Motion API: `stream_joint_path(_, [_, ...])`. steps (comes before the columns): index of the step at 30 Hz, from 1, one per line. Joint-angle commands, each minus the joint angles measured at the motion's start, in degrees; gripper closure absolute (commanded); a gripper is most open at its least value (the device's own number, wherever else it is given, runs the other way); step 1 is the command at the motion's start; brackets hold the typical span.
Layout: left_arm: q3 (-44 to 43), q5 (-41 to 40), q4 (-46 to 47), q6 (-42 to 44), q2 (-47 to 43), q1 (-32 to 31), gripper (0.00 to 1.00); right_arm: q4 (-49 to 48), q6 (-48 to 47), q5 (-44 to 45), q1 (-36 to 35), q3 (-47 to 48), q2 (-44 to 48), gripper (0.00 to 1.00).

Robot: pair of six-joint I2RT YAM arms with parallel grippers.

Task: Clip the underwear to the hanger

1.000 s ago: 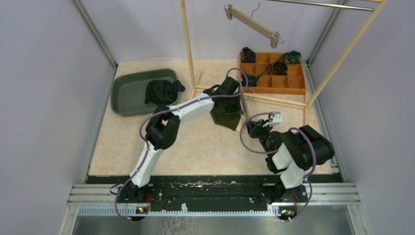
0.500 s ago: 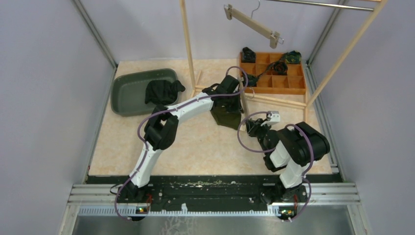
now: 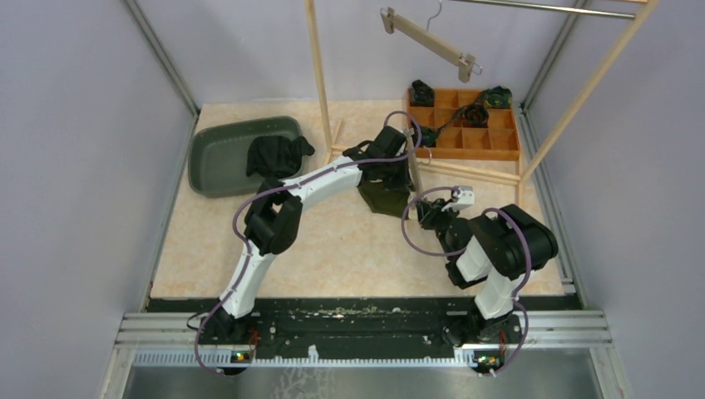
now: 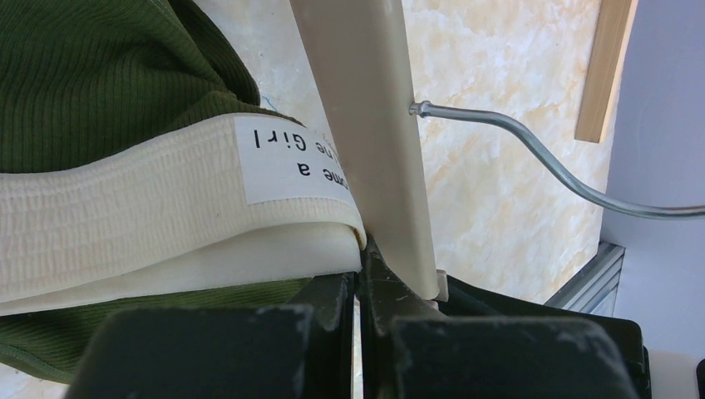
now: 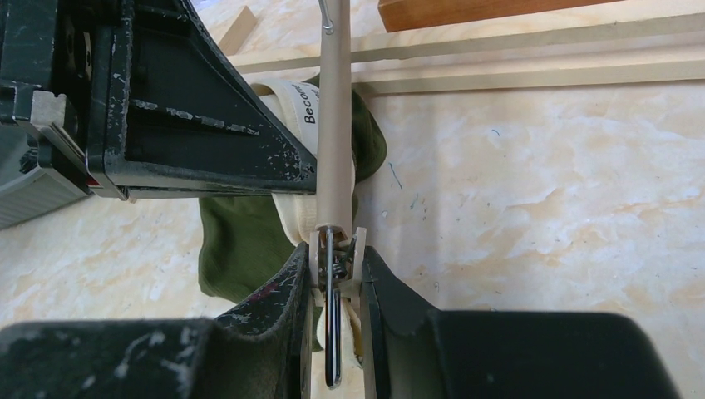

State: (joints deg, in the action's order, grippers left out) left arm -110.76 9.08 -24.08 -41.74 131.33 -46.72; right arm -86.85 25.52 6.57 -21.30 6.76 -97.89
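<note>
The green underwear (image 4: 91, 75) with a white waistband (image 4: 125, 216) hangs against the cream hanger (image 4: 366, 108), whose wire hook (image 4: 532, 158) points right. My left gripper (image 4: 361, 278) is shut on the waistband's edge beside the bar. In the right wrist view my right gripper (image 5: 334, 274) is shut on the spring clip (image 5: 331, 249) at the end of the hanger (image 5: 335, 125), and white waistband shows by the clip. From above, the underwear (image 3: 384, 198) hangs under the left gripper (image 3: 399, 176), with the right gripper (image 3: 428, 214) just to its right.
A grey-green tray (image 3: 218, 158) with a dark garment (image 3: 278, 154) lies at the back left. A wooden compartment box (image 3: 465, 141) with rolled garments stands at the back right. The wooden rack (image 3: 318, 75) carries another hanger (image 3: 432, 37), and its base rails (image 3: 465, 170) cross behind the grippers.
The left gripper has stayed shut on the underwear. The right arm has shifted a little left and back with the hanger's clip end.
</note>
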Motion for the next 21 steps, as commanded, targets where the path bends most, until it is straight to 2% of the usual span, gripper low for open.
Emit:
stream_joint_path(1, [-1.9, 1.5, 0.2, 0.1, -2.3, 0.3, 1.0, -12.0, -0.2, 0.3, -0.8, 1.9, -0.5, 1.0])
stream_joint_path(21, [-1.5, 1.4, 0.1, -0.1, -3.5, 1.9, 1.0, -12.0, -0.1, -0.2, -0.8, 2.1, -0.9, 1.0])
